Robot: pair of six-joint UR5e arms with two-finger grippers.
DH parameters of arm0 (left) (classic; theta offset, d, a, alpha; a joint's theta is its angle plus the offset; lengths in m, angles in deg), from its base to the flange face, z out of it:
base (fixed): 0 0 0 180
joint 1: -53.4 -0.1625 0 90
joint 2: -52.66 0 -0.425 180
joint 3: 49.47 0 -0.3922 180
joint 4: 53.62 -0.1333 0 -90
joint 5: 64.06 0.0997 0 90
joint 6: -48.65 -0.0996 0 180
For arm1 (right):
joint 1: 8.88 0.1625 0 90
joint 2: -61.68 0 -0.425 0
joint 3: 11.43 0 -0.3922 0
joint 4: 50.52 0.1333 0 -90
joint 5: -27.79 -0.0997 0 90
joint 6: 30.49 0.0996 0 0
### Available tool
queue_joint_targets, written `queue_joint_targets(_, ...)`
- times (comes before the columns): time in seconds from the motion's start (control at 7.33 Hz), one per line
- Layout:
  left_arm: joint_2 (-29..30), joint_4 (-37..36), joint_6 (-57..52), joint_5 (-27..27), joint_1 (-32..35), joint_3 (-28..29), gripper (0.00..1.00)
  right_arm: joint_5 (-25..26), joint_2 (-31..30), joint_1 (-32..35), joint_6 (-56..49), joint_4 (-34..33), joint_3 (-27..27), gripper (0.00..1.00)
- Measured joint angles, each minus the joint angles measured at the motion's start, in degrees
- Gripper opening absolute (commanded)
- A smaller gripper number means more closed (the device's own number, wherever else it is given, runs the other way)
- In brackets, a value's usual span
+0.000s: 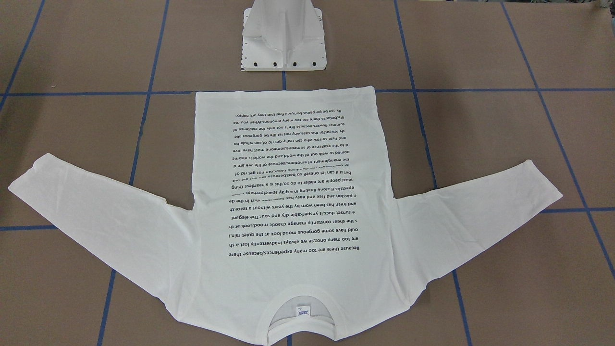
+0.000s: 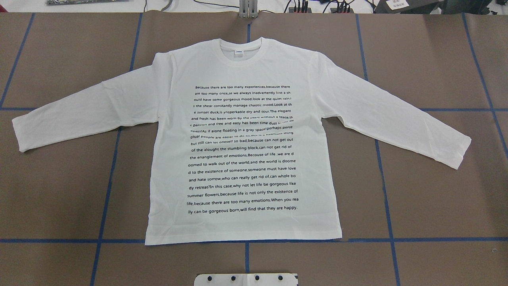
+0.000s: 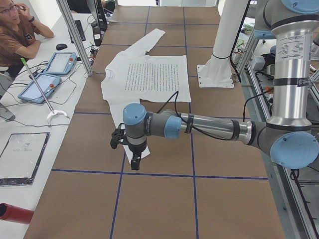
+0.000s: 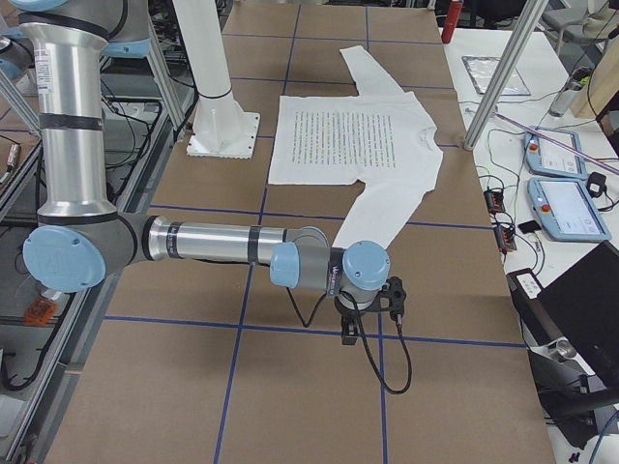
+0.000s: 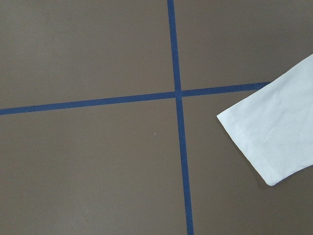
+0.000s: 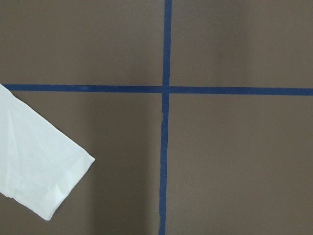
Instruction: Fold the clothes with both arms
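The white long-sleeved shirt (image 2: 244,159) lies flat on the brown table, text side up, with both sleeves spread out and the collar at the far edge from the robot. It also shows in the front view (image 1: 288,216) and both side views (image 3: 149,77) (image 4: 358,135). My left gripper (image 3: 135,164) hangs above the table just past the left sleeve's cuff (image 5: 274,137). My right gripper (image 4: 348,333) hangs just past the right sleeve's cuff (image 6: 39,166). Both show only in the side views, so I cannot tell if they are open or shut.
The white pedestal (image 1: 283,38) stands at the robot's edge near the shirt's hem. Blue tape lines (image 2: 107,178) grid the table. Tablets (image 3: 50,72) and cables lie on the operators' bench, where a person (image 3: 15,30) sits. A red cylinder (image 3: 15,213) lies there too.
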Motion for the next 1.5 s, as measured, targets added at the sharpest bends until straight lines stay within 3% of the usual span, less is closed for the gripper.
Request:
queue_joint_targets(0.41,0.6,1.6,-0.3,-0.5,-0.3,-1.3,1.0,-0.7,0.6,-0.8,0.2,2.2,0.1,1.0)
queue_joint_targets(0.68,1.5,2.8,0.1,-3.5,-0.4,-2.9,1.0,-3.4,0.9,-2.1,0.5,3.6,0.6,1.0)
queue_joint_targets(0.95,2.5,7.9,0.2,-5.6,-1.2,-2.3,1.0,-3.3,0.9,-5.2,1.9,7.9,0.2,1.0)
queue_joint_targets(1.5,5.1,12.6,3.1,-6.2,-2.2,-0.7,1.0,4.6,1.0,-15.5,23.9,20.5,-0.5,1.0)
